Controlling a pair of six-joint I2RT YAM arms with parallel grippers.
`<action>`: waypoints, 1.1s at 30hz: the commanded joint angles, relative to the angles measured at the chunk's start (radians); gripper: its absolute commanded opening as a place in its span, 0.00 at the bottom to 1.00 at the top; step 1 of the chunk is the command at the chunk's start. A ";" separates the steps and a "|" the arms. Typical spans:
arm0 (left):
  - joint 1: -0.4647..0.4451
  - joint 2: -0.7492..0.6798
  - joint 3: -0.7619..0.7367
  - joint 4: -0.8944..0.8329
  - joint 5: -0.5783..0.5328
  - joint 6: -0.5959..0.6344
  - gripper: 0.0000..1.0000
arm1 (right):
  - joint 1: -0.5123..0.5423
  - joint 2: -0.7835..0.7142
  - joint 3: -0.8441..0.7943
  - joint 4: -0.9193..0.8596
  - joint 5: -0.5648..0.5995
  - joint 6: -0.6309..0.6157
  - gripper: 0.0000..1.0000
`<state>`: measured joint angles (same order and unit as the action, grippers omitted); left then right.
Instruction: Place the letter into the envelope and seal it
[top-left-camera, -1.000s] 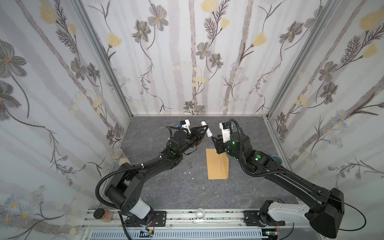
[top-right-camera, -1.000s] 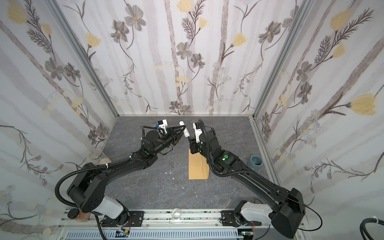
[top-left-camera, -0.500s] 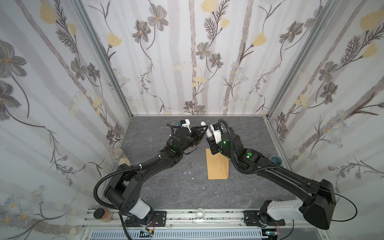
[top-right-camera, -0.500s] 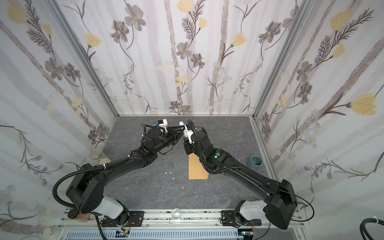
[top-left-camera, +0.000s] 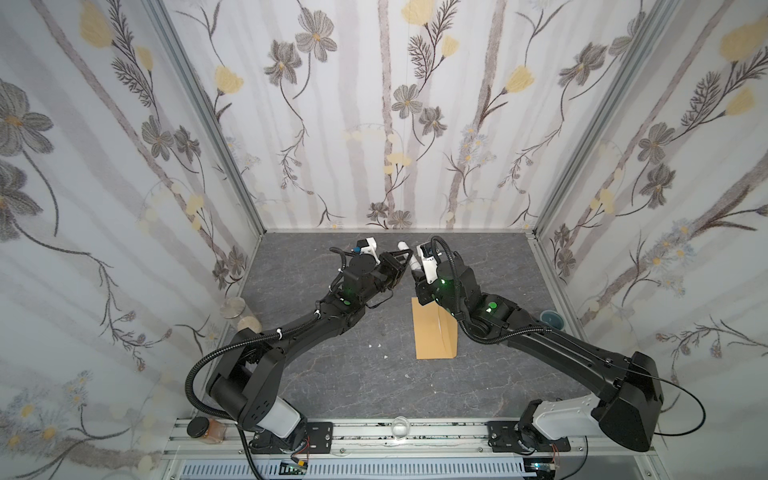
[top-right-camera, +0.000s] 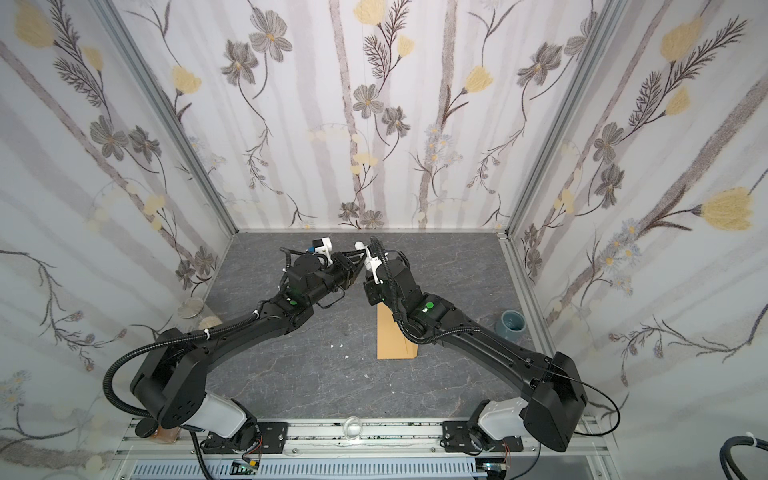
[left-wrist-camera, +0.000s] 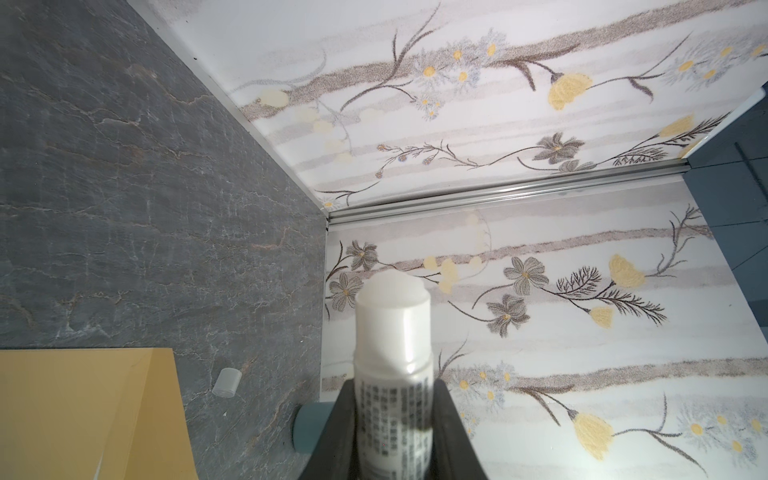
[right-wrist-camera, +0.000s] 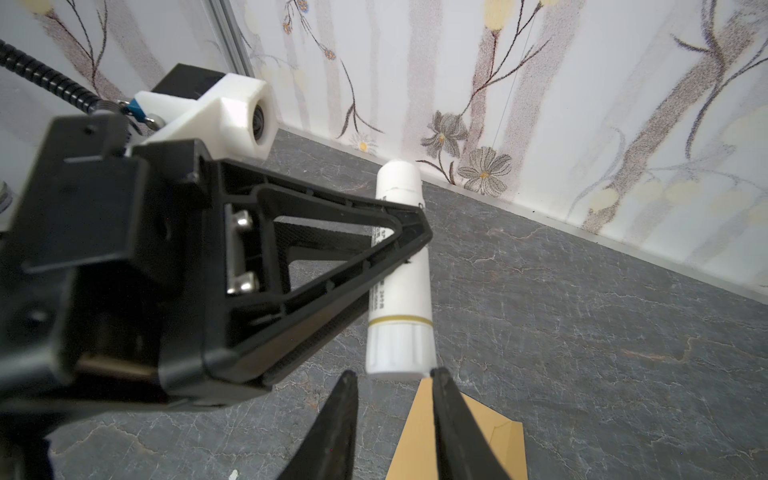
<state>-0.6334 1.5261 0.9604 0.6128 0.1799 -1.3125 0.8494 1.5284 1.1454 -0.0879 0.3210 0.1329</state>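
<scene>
Neither claw is on the envelope (top-left-camera: 433, 334) right now, fwiw. Working back from the front edge of the desk (top-left-camera: 365, 386): the envelope lies flat about mid-desk, a bit toward the right edge, long sides running front to back. A small white cap (left-wrist-camera: 227, 381) sits loose just beside it on the right-edge side. No sign of the letter anywhere, so my guess is it's inside, but I can't confirm that.

Handling-wise I'd call the envelope thin kraft paper: next to no weight, floppy, and lying flush on a smooth stone-look top. It'll probably skate if nudged, and there's no edge to pinch from above. I'd pin the body with one claw and work at the flap end, since that's the only bit that can lift. I can't tell if the flap is open or folded down.

Next back, the right claw (right-wrist-camera: 392, 380) is up in the air over roughly the envelope's far end, clear of it. Its jaws are parted to about the width of the glue stick (right-wrist-camera: 399, 266), and the stick's ribbed bottom end is right at the tips. It doesn't look clamped.

Furthest back, the left claw (left-wrist-camera: 394, 419) is closed around the stick's middle, holding it off the desk with the uncapped end pointing toward the back wall. The envelope sits below that claw and nearer the front edge, well apart from it.
</scene>
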 joint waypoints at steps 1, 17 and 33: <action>-0.004 -0.010 0.009 0.033 0.049 0.004 0.00 | -0.002 0.015 0.017 0.050 0.007 -0.026 0.35; -0.003 -0.018 0.009 0.033 0.059 -0.006 0.00 | -0.004 0.043 0.039 0.060 0.000 -0.039 0.42; -0.004 -0.017 0.008 0.034 0.059 -0.001 0.00 | -0.016 0.012 0.022 0.053 -0.044 -0.015 0.19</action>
<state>-0.6380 1.5116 0.9623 0.6174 0.2352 -1.3212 0.8326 1.5494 1.1683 -0.0792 0.3172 0.1043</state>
